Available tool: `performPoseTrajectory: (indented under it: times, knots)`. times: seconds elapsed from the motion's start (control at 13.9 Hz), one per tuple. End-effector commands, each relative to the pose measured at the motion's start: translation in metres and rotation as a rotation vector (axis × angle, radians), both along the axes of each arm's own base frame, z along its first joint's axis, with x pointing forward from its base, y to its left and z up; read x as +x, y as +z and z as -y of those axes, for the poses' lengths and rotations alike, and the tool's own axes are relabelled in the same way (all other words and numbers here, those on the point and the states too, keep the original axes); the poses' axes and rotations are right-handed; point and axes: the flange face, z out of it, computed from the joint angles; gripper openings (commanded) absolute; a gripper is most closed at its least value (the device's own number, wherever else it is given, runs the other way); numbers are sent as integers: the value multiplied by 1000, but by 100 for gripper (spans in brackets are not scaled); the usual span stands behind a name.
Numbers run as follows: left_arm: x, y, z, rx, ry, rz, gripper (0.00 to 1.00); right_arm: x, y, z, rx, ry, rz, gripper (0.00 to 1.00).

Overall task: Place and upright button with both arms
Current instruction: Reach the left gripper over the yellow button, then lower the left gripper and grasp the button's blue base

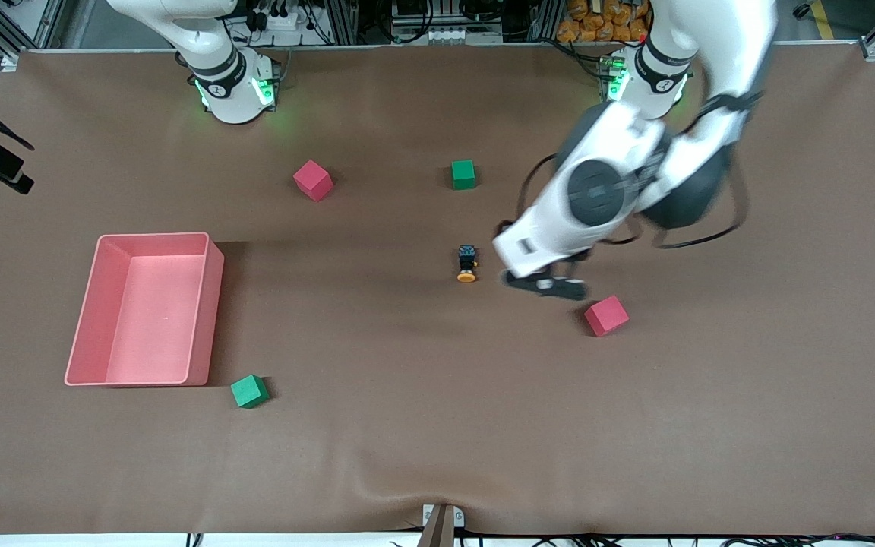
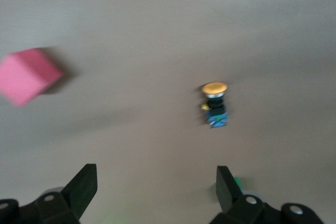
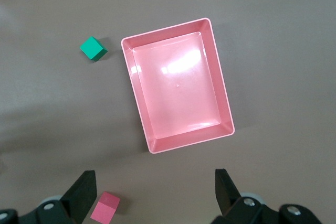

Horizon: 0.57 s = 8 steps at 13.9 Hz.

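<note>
Left arm hovers near the lying button

Button (image 1: 467, 264) lies flat, cap toward the front camera; left gripper (image 1: 548, 285), fingers apart, hovers beside it; right gripper (image 3: 155, 192), fingers apart, waits over the tray (image 3: 226, 114).

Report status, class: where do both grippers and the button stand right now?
Left gripper open, over the mat between button and a pink cube. Right gripper open, above the pink tray. Button on its side, untouched.

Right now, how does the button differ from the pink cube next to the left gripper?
The button is much smaller than the pink cube. The button lies on its side, orange cap toward the front camera; the cube sits flat. The button is orange, black and blue; the cube is plain pink. Both rest untouched on the table, near the open left gripper.
</note>
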Motion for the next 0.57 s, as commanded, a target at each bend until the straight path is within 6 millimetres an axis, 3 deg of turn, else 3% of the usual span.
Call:
performPoseTrajectory:
  times: [0.0, 0.22, 0.5]
  knots:
    - [8, -48, 28, -5, 39, -18, 100, -2, 4, -4, -25, 25, 1, 100]
    - [2, -95, 35, 9, 58, -81, 100, -3, 3, -5, -23, 27, -3, 100]
    - [-10, -135, 56, 24, 127, -81, 100, -3, 3, -5, -22, 26, -5, 100]
